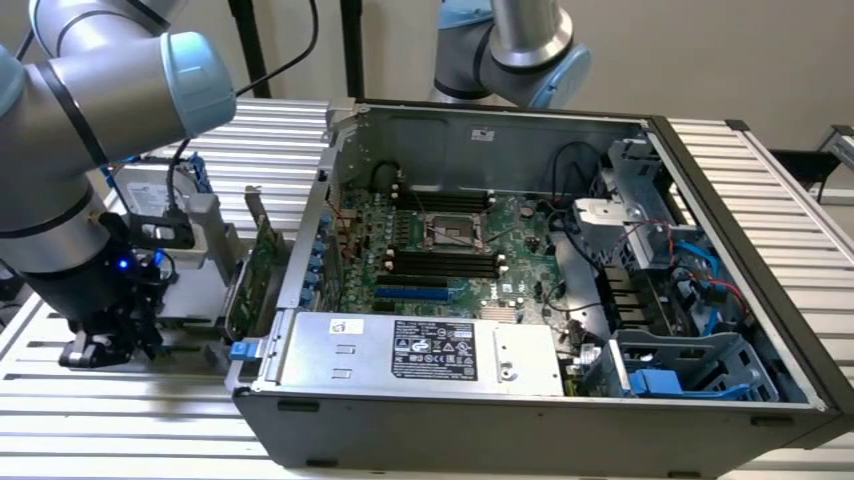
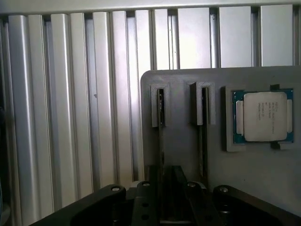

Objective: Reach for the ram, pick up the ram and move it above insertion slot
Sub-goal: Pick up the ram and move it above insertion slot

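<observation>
Misalignment is our worry — the gripper [image 2: 163, 190] hangs part shut astride the ram [image 2: 161, 110], which stands on edge in its grey holder [image 2: 181, 141], and an off-centre squeeze could jam it.

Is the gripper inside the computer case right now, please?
No, the gripper hangs outside the computer case, low at the exterior view's left.

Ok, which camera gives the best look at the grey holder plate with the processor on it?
The wrist view: the grey holder plate faces the camera, with its two slots and the processor plain. The exterior view catches just a strip of the plate beside the arm.
</observation>
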`<state>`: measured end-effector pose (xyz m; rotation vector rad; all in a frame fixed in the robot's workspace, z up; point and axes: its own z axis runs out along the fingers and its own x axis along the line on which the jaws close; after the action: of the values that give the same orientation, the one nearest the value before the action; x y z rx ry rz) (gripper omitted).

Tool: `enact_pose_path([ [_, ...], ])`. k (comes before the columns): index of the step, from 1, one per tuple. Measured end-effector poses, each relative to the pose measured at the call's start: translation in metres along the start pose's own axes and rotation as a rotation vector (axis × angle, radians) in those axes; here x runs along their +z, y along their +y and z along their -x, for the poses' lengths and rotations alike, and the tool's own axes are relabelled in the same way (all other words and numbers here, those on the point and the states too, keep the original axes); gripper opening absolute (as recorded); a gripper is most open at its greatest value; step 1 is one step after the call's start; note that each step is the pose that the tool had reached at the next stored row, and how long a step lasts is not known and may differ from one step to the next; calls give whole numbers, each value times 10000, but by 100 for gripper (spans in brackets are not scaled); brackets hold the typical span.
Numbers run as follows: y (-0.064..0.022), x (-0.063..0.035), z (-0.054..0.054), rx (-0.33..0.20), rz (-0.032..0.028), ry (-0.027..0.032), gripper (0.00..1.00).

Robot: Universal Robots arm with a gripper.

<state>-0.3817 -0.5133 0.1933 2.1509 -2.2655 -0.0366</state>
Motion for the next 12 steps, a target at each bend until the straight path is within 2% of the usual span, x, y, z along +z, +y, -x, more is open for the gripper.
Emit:
enact_pose_path([
  [4, 0, 5, -1, -4, 2, -22, 25],
  [5, 0, 5, -1, -5, 2, -23, 18],
  [9, 0, 5, -1, -5, 4, -24, 16],
  [12, -1, 5, -1, -5, 13, 8, 14],
])
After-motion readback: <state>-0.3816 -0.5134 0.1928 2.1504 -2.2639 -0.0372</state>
